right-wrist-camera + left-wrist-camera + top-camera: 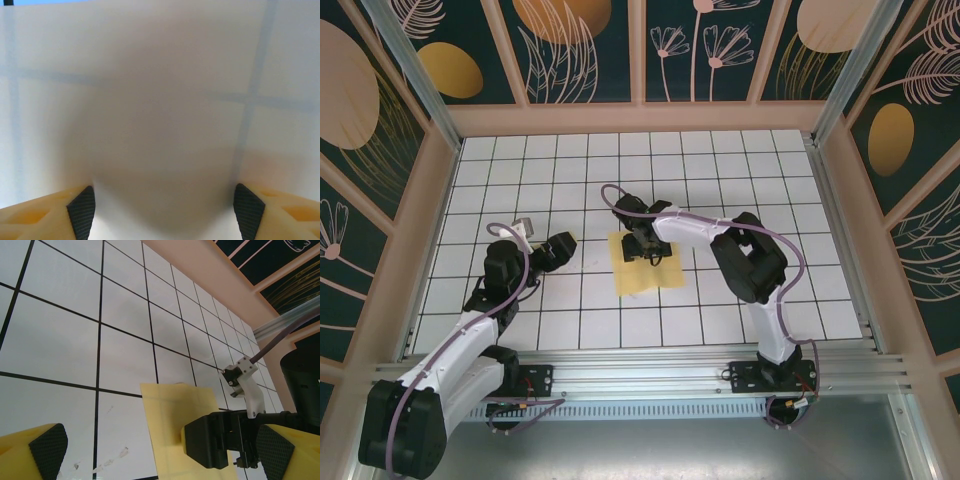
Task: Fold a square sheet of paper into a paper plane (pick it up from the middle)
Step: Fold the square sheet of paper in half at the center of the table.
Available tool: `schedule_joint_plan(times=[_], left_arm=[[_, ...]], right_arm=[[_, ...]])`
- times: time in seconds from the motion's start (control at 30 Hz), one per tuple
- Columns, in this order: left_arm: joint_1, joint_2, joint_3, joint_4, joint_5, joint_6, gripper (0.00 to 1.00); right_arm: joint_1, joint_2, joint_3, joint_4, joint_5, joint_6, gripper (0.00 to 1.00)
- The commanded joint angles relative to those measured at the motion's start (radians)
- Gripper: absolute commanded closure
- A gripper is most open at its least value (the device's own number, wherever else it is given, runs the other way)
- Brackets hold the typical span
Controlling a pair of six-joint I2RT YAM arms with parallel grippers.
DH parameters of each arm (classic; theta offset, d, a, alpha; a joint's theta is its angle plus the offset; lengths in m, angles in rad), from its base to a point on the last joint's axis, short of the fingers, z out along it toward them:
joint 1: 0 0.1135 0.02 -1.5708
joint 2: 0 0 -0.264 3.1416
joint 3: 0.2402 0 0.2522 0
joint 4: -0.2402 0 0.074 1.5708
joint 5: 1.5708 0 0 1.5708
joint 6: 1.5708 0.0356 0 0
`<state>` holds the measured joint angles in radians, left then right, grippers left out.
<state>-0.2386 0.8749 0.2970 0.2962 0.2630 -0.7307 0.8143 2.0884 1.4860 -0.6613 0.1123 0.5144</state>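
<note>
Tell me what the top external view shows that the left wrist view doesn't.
Top external: the left arm and right arm down to their bases, the patterned walls, and where the square sheet of paper lies, flat between the arms. Left wrist: the left gripper up close, fingers wide apart, and faint smudges on a tile. Shared: the yellow sheet, the right gripper low over it, and the white grid table.
</note>
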Motion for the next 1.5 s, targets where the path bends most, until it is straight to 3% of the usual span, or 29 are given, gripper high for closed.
schedule_joint_plan(times=[0.0,0.13,0.3,0.6,0.93,1.23,1.47], left_arm=[[-0.005,-0.007,-0.002,0.04,0.016,-0.006,0.01],[-0.004,-0.016,-0.004,0.03,0.008,-0.004,0.01],[-0.004,-0.016,0.002,0.025,0.008,0.002,0.01],[-0.004,-0.014,0.013,0.008,0.014,0.004,0.01],[-0.005,0.042,0.039,0.049,0.113,-0.018,0.01],[-0.005,0.122,0.059,0.1,0.215,-0.06,0.01],[-0.005,0.179,0.071,0.137,0.281,-0.081,0.01]], right_arm=[[0.009,0.08,-0.013,-0.072,-0.048,0.023,0.28],[0.011,0.064,0.016,-0.103,-0.011,0.027,0.29],[0.009,0.015,0.063,-0.128,0.016,0.038,0.4],[-0.015,-0.168,-0.013,0.018,-0.114,0.08,0.58],[-0.097,-0.344,-0.267,0.388,-0.398,0.17,0.58],[-0.148,-0.345,-0.448,0.501,-0.414,0.224,0.55],[-0.17,-0.395,-0.499,0.46,-0.363,0.2,0.45]])
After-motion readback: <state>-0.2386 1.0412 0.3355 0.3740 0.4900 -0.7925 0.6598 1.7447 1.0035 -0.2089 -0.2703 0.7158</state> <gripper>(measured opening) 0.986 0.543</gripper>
